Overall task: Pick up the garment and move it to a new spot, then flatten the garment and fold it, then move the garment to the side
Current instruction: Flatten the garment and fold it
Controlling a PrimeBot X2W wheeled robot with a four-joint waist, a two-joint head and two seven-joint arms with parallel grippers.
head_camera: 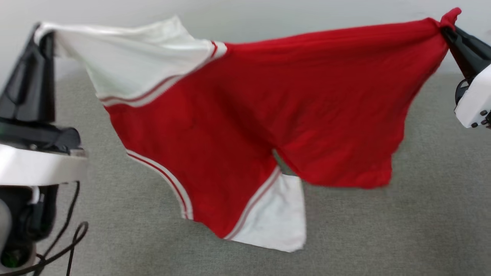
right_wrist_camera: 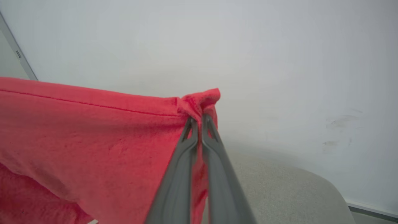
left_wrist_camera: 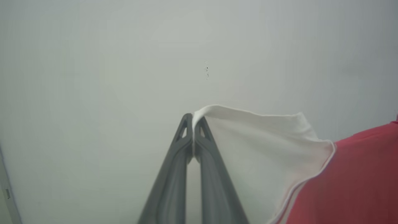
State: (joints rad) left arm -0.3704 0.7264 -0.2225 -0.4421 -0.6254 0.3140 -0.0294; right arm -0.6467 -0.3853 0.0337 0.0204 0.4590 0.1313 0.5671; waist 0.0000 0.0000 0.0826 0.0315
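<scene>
The garment (head_camera: 245,115) held aloft, stretched wide
Left tool (head_camera: 46,38) clamps a white sleeve, right tool (head_camera: 447,30) pinches a red corner — the shirt hangs spread above the grey worktop (head_camera: 422,230).

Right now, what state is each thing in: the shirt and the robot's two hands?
shirt, unfolded, held up in the air and stretched sideways between the two hands.
lower white sleeve, dangling loose below the red body.
left hand, shut, pinching the edge of the upper white sleeve.
right hand, shut, pinching a bunched red corner of the shirt.
</scene>
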